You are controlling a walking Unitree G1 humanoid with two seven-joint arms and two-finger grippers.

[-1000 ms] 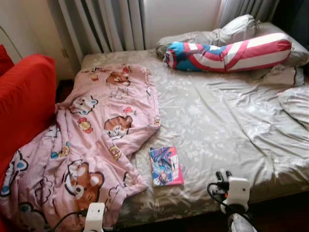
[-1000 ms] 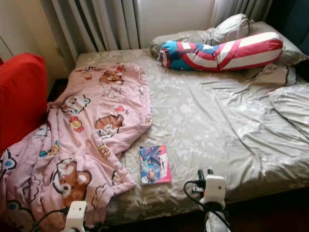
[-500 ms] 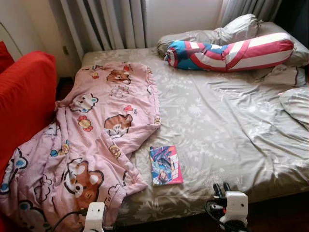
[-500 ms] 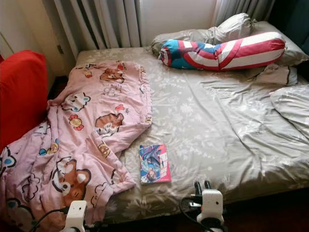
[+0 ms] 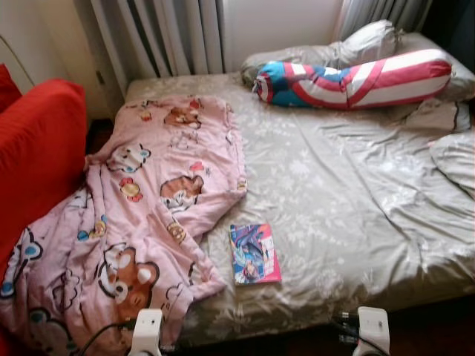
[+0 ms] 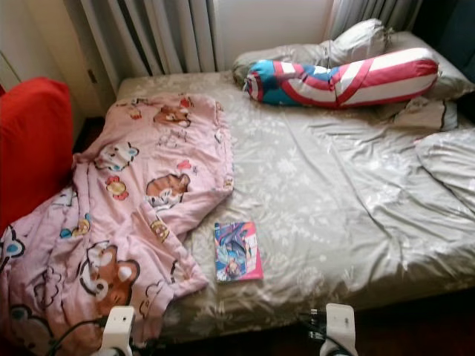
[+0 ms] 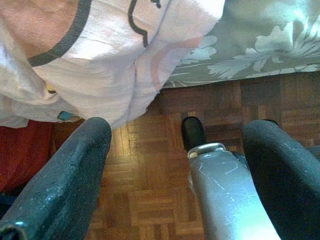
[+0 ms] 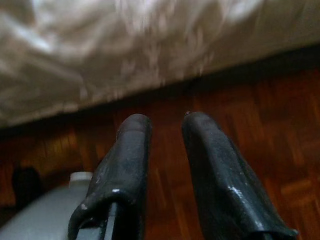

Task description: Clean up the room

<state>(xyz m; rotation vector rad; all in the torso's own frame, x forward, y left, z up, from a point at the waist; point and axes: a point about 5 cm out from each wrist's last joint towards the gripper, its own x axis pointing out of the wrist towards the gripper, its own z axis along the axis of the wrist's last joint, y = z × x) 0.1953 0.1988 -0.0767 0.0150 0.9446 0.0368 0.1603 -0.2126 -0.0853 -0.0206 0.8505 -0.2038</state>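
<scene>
Near the bed's [image 5: 356, 222] front edge, book [image 5: 254, 254] lies; both hands released, low.

A bed [image 5: 334, 193] with a grey-green floral sheet takes up most of the room, its far edge against a pale wall [image 5: 278, 26]. Grey curtains [image 5: 159, 37] hang behind the bed's far left corner, and more curtain [image 5: 378, 11] behind the far right corner. A red armchair [image 5: 37, 156] stands beside the bed's left edge. Brown parquet floor [image 7: 150, 200] runs along the near edge. Soft daylight brightens the sheet
</scene>
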